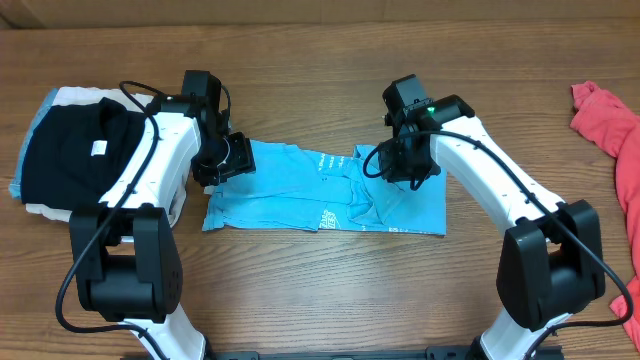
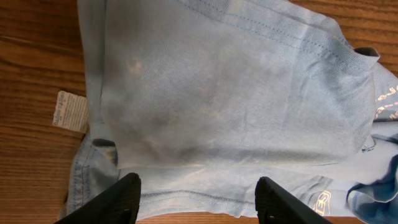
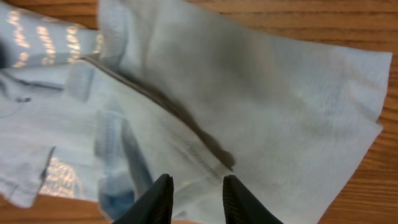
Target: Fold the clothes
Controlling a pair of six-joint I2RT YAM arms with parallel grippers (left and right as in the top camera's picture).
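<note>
The clothes, a sky-blue T-shirt (image 1: pixel 290 185), lie in a wide rumpled strip across the middle of the table. My left gripper (image 1: pixel 232 158) hovers over the shirt's left end. In the left wrist view its jaws (image 2: pixel 198 200) stand wide open above a stitched hem of the shirt (image 2: pixel 236 93), with nothing between them. My right gripper (image 1: pixel 395 165) is over the shirt's right part, where a flap is folded over. In the right wrist view it (image 3: pixel 194 200) is open a little above the pale cloth (image 3: pixel 261 93), gripping nothing. Gold lettering (image 3: pixel 50 43) shows at the upper left.
A black garment (image 1: pixel 75 150) lies on a folded pile at the table's left edge. At the right edge lies a coral-red garment (image 1: pixel 610 125). A small white label (image 2: pixel 69 112) sticks out beside the shirt's edge on the wood.
</note>
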